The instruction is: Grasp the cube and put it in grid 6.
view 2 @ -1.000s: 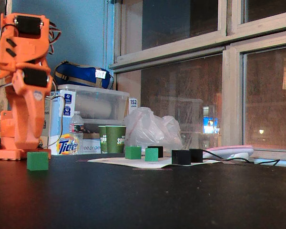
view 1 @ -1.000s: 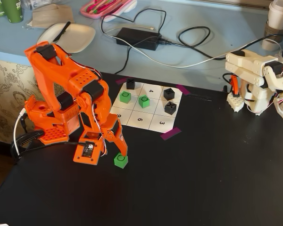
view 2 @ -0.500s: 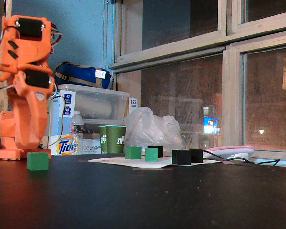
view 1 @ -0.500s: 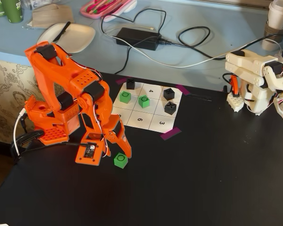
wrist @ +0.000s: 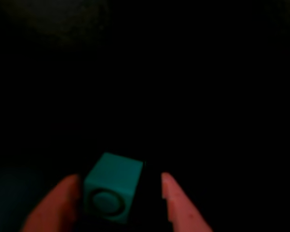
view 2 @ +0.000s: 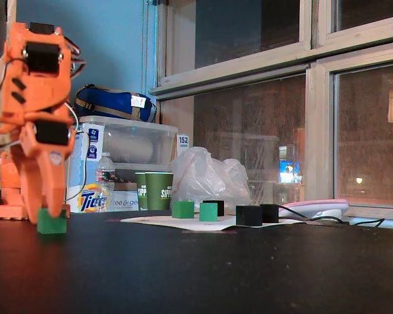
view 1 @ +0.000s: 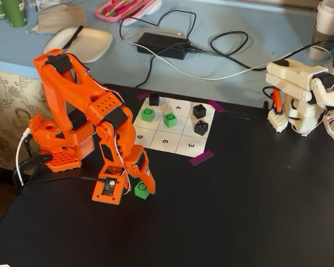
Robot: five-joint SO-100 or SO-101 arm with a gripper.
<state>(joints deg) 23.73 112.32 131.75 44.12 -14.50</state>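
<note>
Black worktop [view 1: 222,211] fills most of the room's near side, dark and a bit shiny. A white sheet with nine squares [view 1: 175,129] lies on it, stuck down with purple tape [view 1: 201,158] at the corners. Grid 6 [view 1: 165,141] is bare, between the 9 and the 3 on the near row in the fixed view from above. Two green cubes [view 1: 158,117] and three black cubes [view 1: 196,118] sit on other squares.

The orange arm [view 1: 83,117] stands at the left and bends down to the worktop. Its gripper [view 1: 132,186] is low, off the sheet, on the near side of the 9 square. The cube [view 1: 141,189] sits on the worktop between the two orange fingers [wrist: 53,205]. In the wrist view the left finger touches the cube or nearly does, and the right finger stands apart from it with a dark gap. So the gripper is partly open around the cube and is not squeezing it. From the low fixed view the cube [view 2: 52,222] rests flat on the worktop under the gripper.

A white arm [view 1: 306,94] stands at the far right. Behind the worktop is a pale blue ledge [view 1: 239,61] with a black power box [view 1: 163,44], cables and paper cups. In the low view there are big dark windows [view 2: 275,124], a clear plastic box [view 2: 128,147], a blue bag [view 2: 114,104] and green cups [view 2: 154,190].
</note>
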